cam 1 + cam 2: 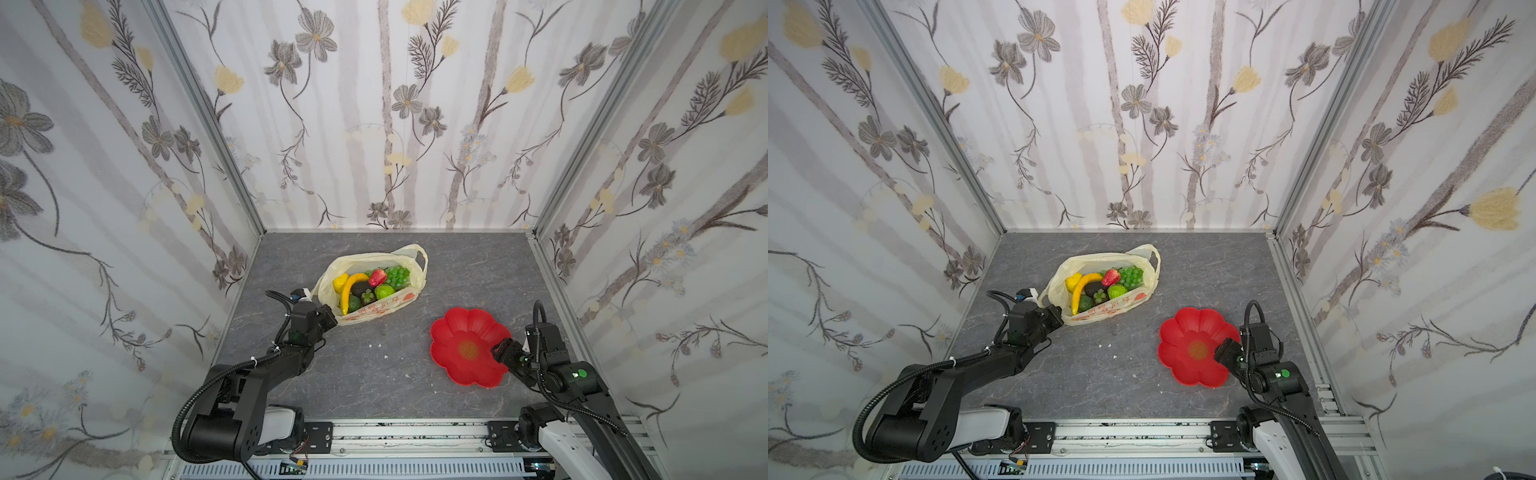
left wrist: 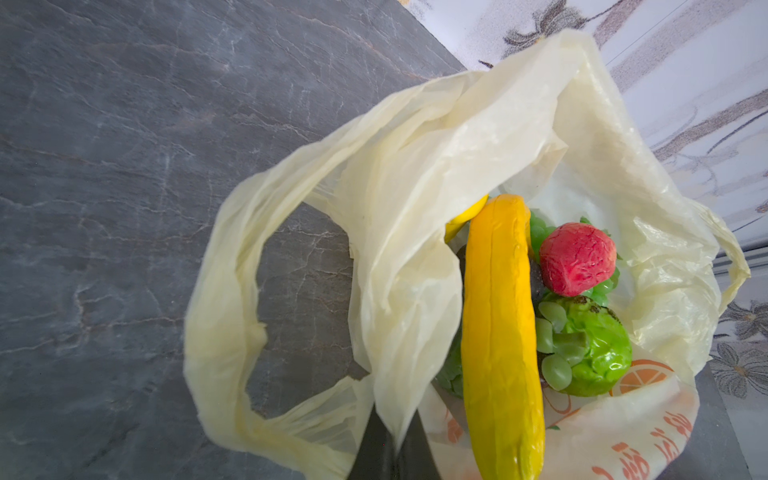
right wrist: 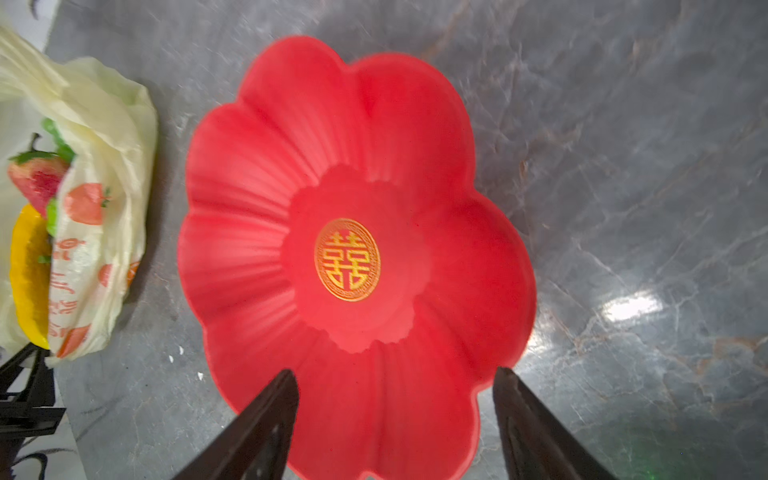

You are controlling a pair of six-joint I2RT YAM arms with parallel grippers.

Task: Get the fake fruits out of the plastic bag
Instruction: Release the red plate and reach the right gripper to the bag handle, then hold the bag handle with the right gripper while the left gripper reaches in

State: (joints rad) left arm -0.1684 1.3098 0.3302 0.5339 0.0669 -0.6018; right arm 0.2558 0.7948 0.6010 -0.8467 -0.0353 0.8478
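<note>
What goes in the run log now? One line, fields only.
left gripper: shut on plastic bag rim | right gripper: open above red plate | fake fruits: inside bag

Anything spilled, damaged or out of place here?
Only a few small white specks lie scattered on the table between the plastic bag and the red plate; too small to identify. The fake fruits all sit inside the bag, none spilled.

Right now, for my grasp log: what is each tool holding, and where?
Left tool pinches the plastic bag at its rim; right tool, open over the red plate, holds nothing.
</note>
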